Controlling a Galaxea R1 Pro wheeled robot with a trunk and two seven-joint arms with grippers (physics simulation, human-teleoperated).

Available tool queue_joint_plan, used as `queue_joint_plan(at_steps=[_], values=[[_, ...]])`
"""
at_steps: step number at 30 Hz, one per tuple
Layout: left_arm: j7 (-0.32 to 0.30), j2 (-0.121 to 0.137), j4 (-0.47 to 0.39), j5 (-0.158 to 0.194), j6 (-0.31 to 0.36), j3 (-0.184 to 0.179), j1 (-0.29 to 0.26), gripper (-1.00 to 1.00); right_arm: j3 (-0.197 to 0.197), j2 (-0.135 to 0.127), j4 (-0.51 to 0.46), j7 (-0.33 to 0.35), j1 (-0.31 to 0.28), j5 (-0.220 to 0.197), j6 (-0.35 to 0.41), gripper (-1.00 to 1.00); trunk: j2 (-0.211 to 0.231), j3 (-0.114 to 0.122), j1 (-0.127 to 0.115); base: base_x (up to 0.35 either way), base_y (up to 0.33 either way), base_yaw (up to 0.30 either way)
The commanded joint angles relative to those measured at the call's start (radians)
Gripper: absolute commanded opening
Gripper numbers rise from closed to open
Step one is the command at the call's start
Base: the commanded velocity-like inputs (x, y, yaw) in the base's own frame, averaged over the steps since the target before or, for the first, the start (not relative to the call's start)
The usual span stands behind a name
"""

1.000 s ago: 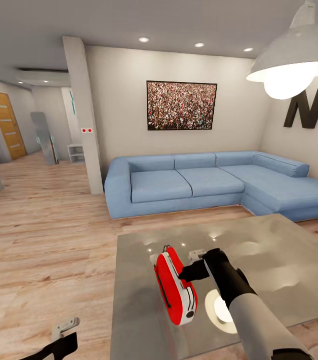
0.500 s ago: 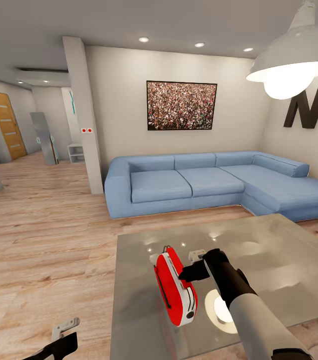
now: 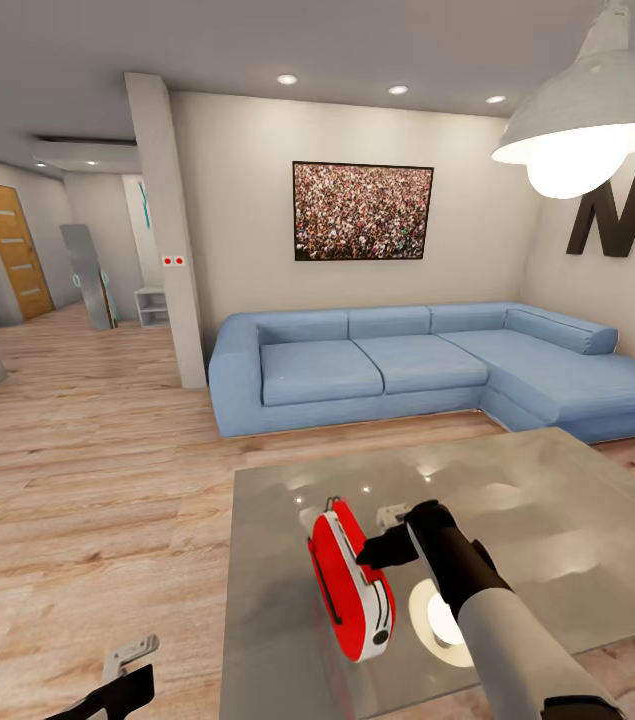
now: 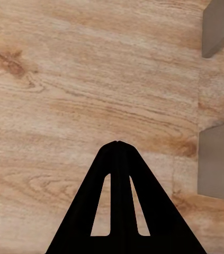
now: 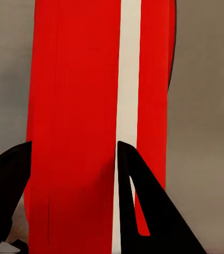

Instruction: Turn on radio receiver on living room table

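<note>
1. two sets of fingers show in the head view. the left gripper [image 3: 127, 665] hangs low over the wood floor [image 3: 87, 520], off the surface's near-left corner. in the left wrist view its fingers [image 4: 118, 174] are pressed together to one point, closed on nothing, above floor planks and beside two grey slab legs [image 4: 217, 164].
2. the right gripper [image 3: 369, 548] reaches over the near part of the surface [image 3: 557, 520], its light grey forearm coming in from the near edge. its fingertips touch the side of the radio receiver [image 3: 349, 580].
3. in the right wrist view the right fingers [image 5: 138, 201] are spread apart, one dark finger at each side of the receiver's red body [image 5: 74, 121]. a white strip [image 5: 126, 106] runs along that body. the fingers are open around it; whether the pads press on it i cannot tell.
4. the radio receiver stands on its edge, tilted, near the surface's near-left corner, well in from the far edge. its red shell faces left, its white face with a dark knob turns toward the near edge.
5. a bright round reflection [image 3: 442, 615] lies on the glossy grey top just right of the receiver, partly behind the arm.
6. beyond the far edge stands the blue l-shaped sofa [image 3: 387, 365] against the wall.
7. above it hang the crowd picture [image 3: 362, 211], the black letter n [image 3: 612, 213] on the right wall, and the grey pendant lamp [image 3: 587, 110], lit.
8. far left, a hallway holds a wooden door [image 3: 12, 250].
</note>
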Motion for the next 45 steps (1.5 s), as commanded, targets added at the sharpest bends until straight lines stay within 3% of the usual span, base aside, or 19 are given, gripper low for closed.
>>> queue_joint_plan(at_steps=[1, 14, 23, 29, 45], values=[[0.0, -0.001, 0.0, 0.001, 0.0, 0.0, 0.0, -1.0, 0.0, 0.0, 0.004, 0.001, -0.001, -0.008, 0.001, -1.0, 0.0, 0.0, 0.0, 0.0, 0.0, 0.0], [0.003, 0.002, -0.001, 0.002, -0.002, 0.0, 0.0, -1.0, 0.001, 0.0, 0.013, -0.008, -0.001, -0.007, 0.024, -1.0, 0.0, 0.0, 0.0, 0.0, 0.0, 0.0], [0.003, 0.002, -0.001, 0.003, -0.004, 0.0, 0.0, -1.0, 0.001, 0.0, 0.013, -0.01, -0.001, -0.004, 0.024, -1.0, -0.063, -0.028, 0.034, 0.0, 0.0, 0.0], [0.003, 0.002, -0.001, 0.003, -0.003, 0.0, 0.0, -1.0, 0.001, -0.001, 0.071, -0.014, 0.0, -0.001, 0.012, -1.0, -0.063, -0.028, 0.034, 0.0, 0.0, 0.0], [0.003, 0.002, -0.001, 0.003, -0.002, 0.001, 0.0, -1.0, 0.001, -0.001, 0.089, -0.014, 0.0, -0.002, -0.04, -1.0, -0.084, -0.037, 0.046, 0.0, 0.0, 0.0]])
